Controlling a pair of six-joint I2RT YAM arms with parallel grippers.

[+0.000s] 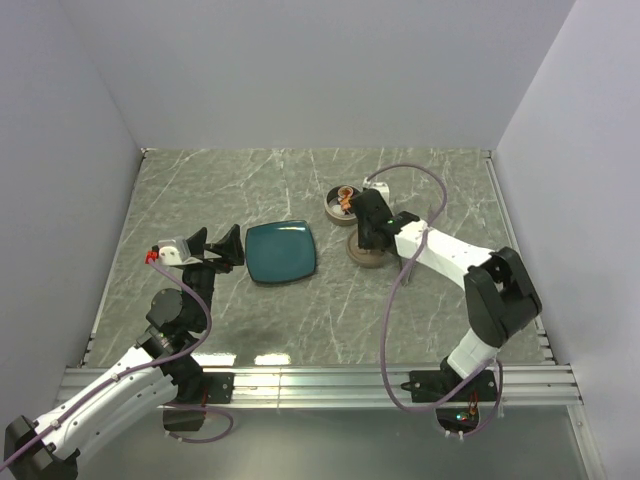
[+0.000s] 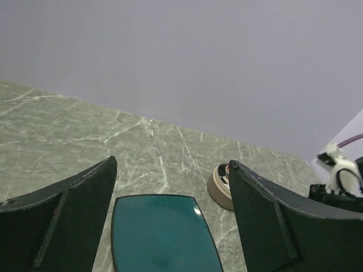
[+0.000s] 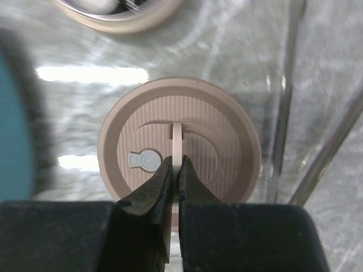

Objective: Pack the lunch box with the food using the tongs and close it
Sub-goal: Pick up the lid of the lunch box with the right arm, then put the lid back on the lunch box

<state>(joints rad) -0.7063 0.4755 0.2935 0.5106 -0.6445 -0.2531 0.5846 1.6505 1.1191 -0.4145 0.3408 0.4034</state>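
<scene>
One tin (image 1: 331, 207), one lid (image 3: 227, 141); right gripper (image 3: 175, 165) clenched on the lid's centre tab, lid directly below; left gripper (image 2: 172, 164) spread, empty.

One tin (image 1: 331, 208), one lid (image 3: 227, 130), one plate (image 1: 281, 252)

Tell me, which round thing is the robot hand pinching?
The tan lid: the right hand is shut on its upright middle tab. The other round thing, the tin farther back, holds food and nothing touches it.

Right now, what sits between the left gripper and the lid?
The teal plate lies between the left gripper and the lid; the top view shows it.
</scene>
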